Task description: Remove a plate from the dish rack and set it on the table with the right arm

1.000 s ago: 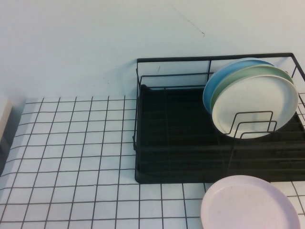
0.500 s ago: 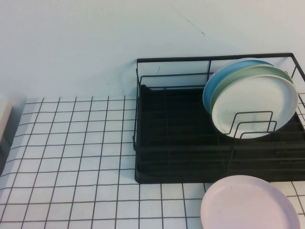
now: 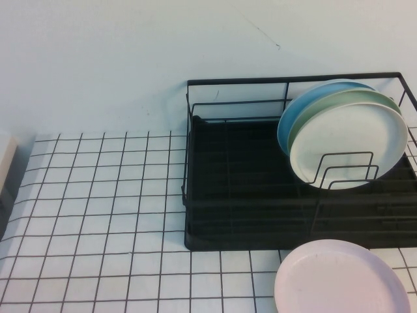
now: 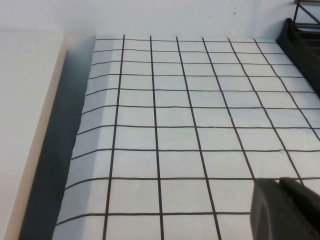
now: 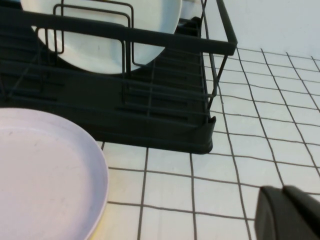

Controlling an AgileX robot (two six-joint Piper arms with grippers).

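Nothing has shifted over the last second: the counter (image 3: 98,195), a white surface gridded with thin black lines, still carries the black wire dish rack (image 3: 234,195) with three plates left upright in it, and the pale pink plate (image 3: 339,277) still lies flat on the counter just in front of the rack, so the placing looks done. The right hand (image 5: 290,212) sits low beside that plate, not touching it; the left hand (image 4: 285,207) hovers far from it over bare grid. I cannot tell whether either hand's fingers are apart or together.

My left gripper (image 4: 290,210) hangs over the gridded tabletop (image 4: 190,115); the rack (image 4: 302,42) sits at the far edge.
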